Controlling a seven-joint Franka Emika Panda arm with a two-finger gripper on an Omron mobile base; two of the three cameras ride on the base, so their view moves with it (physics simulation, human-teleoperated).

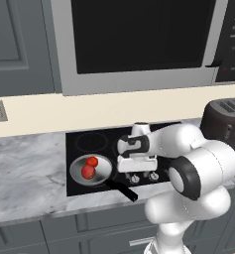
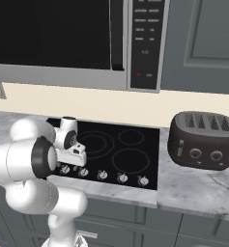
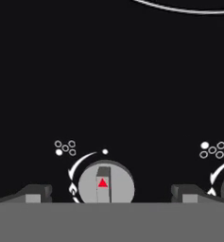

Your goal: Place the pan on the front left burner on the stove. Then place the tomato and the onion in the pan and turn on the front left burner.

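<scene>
while pan (image 1: 90,169) holds vegetables, handle (image 1: 122,190) front-right

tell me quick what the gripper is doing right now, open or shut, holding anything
Gripper: open and empty, one fingertip on each side of a silver stove knob, not closed on it.

arm (image 1: 188,163): bent forward, reaching low | hand (image 3: 111,194): pointing down | fingers (image 3: 35,193): spread wide, holding nothing
</scene>
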